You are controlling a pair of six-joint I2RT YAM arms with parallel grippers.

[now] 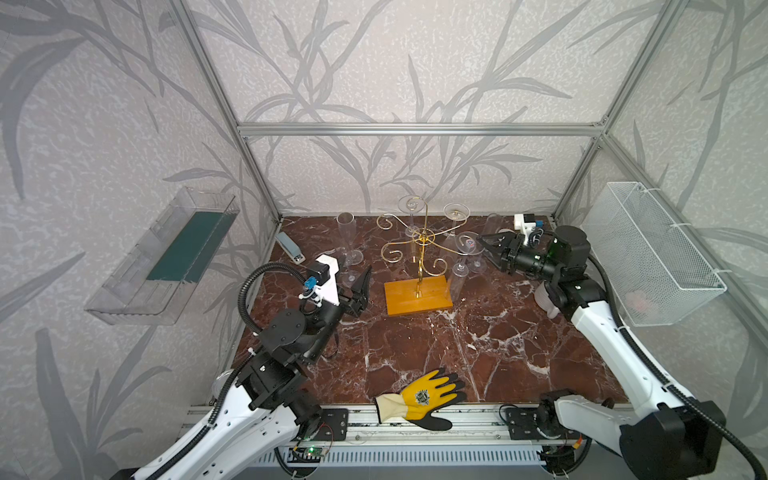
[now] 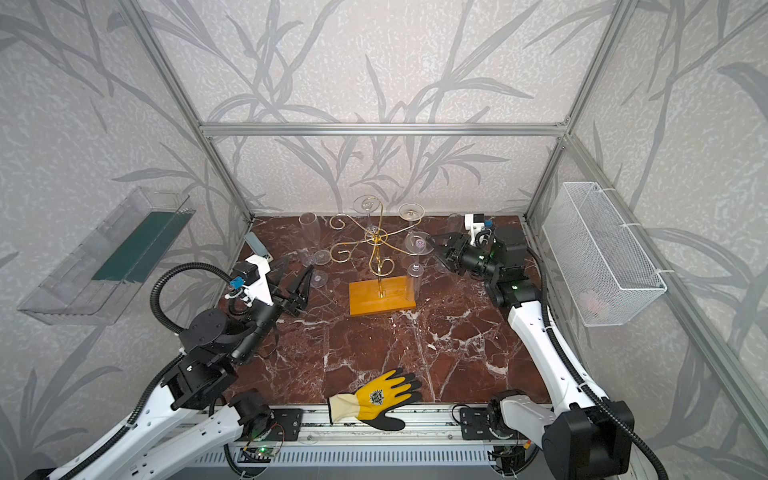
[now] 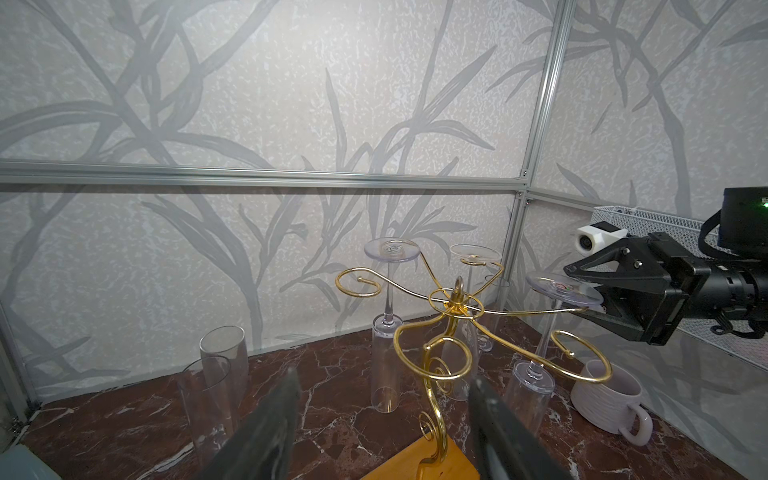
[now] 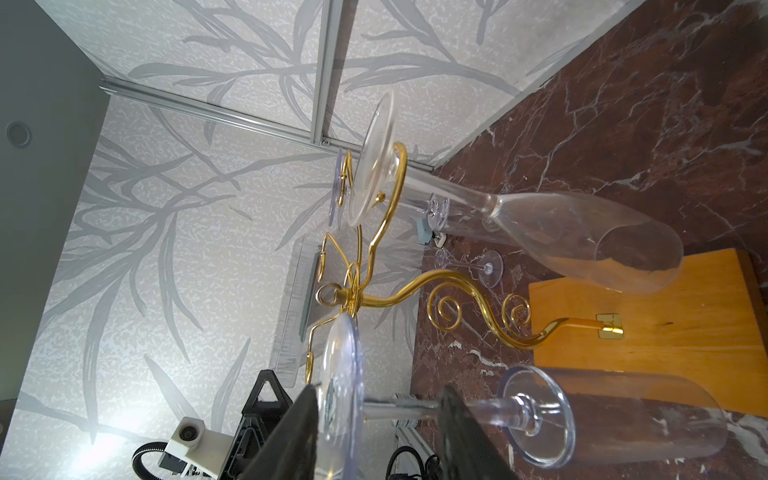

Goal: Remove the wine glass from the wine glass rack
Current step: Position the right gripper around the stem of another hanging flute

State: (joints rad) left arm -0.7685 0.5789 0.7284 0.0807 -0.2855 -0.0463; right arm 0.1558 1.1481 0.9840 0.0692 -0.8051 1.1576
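The gold wire wine glass rack [image 1: 424,237] [image 2: 376,237] stands on its yellow-orange wooden base [image 1: 417,295] at mid-table. A clear wine glass [image 1: 468,244] [image 2: 417,244] hangs upside down from the arm on the rack's right side. My right gripper [image 1: 484,249] [image 4: 378,388] is at that glass's foot, jaws apart. In the right wrist view one finger [image 4: 291,432] lies beside the foot disc [image 4: 340,374] and the other finger [image 4: 465,432] crosses in front of the stem. My left gripper [image 2: 299,266] [image 3: 384,376] hovers open and empty just left of the base.
Two more glasses [image 1: 411,204] [image 1: 456,212] hang on the rack's rear arms. Upright flutes [image 1: 347,237] stand at the back left. A white mug [image 3: 606,395] sits under my right arm. A yellow glove [image 1: 424,399] lies at the front edge, and a wire basket [image 1: 652,249] hangs on the right wall.
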